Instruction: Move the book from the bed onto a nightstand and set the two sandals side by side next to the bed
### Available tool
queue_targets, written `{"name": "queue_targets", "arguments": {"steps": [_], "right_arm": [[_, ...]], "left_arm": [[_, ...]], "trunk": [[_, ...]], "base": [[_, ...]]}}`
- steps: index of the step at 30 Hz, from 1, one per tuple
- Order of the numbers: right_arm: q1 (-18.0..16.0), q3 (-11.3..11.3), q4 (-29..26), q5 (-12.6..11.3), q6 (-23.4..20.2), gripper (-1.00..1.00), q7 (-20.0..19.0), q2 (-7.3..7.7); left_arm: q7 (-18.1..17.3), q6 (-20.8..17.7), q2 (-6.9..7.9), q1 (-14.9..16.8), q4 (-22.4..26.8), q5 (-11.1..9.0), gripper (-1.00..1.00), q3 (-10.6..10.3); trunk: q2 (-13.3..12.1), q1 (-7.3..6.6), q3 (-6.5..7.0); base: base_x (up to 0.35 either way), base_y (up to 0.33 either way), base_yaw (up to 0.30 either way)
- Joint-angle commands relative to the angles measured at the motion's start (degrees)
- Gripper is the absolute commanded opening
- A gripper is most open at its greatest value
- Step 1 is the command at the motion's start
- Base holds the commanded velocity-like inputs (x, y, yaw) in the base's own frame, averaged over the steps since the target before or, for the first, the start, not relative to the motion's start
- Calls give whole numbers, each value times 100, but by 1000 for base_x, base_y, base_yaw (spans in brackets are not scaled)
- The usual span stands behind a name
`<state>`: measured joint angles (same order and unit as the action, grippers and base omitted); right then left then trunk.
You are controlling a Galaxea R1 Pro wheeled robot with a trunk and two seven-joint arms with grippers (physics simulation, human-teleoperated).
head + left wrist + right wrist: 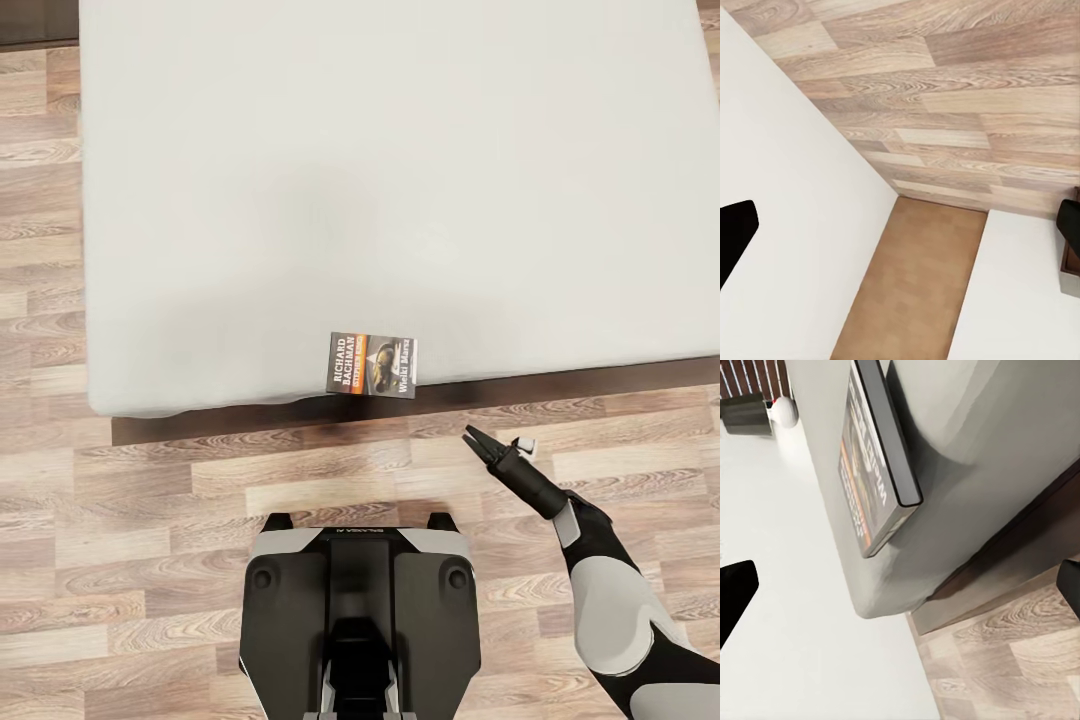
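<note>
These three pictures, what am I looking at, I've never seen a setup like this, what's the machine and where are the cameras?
It is a simulated wheeled robot with two arms. The big picture comes from a camera on its head, looking down at its dark base and a bed on a wood floor. A paperback book lies at the mattress edge nearest the robot. The right arm's tool reaches toward it, holding nothing. The other two pictures come from cameras on each wrist: the right one sees the book close up, the left one sees floor.
</note>
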<state>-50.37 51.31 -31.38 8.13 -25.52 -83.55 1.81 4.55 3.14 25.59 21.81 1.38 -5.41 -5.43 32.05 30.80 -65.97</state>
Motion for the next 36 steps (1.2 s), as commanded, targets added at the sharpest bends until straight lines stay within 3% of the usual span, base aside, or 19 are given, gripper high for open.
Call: {"name": "queue_targets", "arguments": {"steps": [1, 17, 28, 36], "right_arm": [[-7, 41, 4, 61, -60, 100, -69, -3], [-8, 14, 34, 67, -66, 100, -567, 54], [-8, 18, 35, 66, -67, 100, -633, 171], [-8, 19, 35, 66, -70, 100, -645, 236]], "left_arm": [[11, 20, 2, 1, -6, -57, 100, -49], [60, 1, -1, -2, -16, -64, 100, -43], [601, -23, -15, -2, -23, -61, 100, -36], [705, -32, -40, -2, -20, -65, 100, -31]], "trunk": [[6, 3, -4], [6, 3, -4], [6, 3, -4], [207, 112, -93]], "base": [[0, 1, 0], [0, 0, 0], [0, 0, 0], [0, 0, 0]]}}
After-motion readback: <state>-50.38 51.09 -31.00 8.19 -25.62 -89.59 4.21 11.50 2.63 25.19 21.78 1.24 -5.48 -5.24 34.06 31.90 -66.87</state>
